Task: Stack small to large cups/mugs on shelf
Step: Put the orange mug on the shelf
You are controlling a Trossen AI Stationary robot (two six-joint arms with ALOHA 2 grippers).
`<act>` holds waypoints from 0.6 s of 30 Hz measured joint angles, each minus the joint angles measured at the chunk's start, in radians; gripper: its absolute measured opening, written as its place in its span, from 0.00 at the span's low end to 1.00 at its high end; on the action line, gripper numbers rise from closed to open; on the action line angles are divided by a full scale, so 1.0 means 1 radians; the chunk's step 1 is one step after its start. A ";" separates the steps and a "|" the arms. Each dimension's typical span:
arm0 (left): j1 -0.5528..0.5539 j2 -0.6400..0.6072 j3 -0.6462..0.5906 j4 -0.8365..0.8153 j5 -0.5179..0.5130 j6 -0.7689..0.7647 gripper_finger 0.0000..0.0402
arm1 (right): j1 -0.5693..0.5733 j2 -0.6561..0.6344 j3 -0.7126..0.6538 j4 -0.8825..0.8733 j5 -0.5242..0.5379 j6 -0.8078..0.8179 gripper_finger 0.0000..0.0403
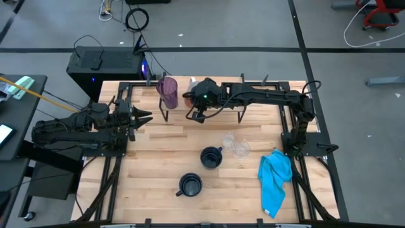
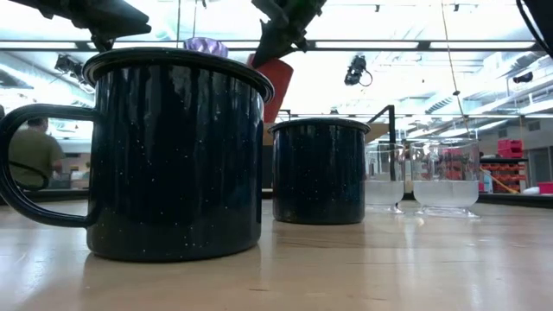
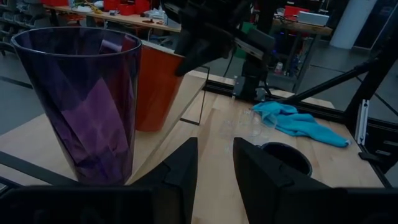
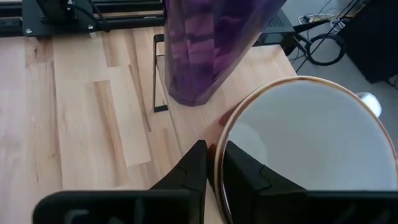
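Note:
The purple tumbler stands upright on the low wooden shelf at the table's far side. The white-and-orange mug is right beside it, and my right gripper is shut on its rim from above. My left gripper is open and empty at the table's left, pointing toward the tumbler. Two dark navy mugs and two small clear glasses stand on the tabletop nearer the front. My right gripper pinches the mug's rim on the side toward the table's front. One finger is inside the white bowl and one finger is outside. The fingers come from above, slanting down. The mug is upright, and its base seems to stand on the shelf.
A bright blue cloth lies at the table's right front. Black frame rails run along both table sides. The shelf's thin wire legs stand on the tabletop. A black box sits beyond the far left corner.

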 joint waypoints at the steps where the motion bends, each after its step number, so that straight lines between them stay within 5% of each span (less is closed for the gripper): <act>1: 0.000 0.000 0.000 0.000 0.000 0.000 0.27 | -0.002 0.000 0.000 0.002 0.000 0.000 0.12; 18: 0.000 0.000 0.000 0.000 0.000 0.000 0.27 | -0.012 0.000 0.000 0.010 -0.005 -0.010 0.12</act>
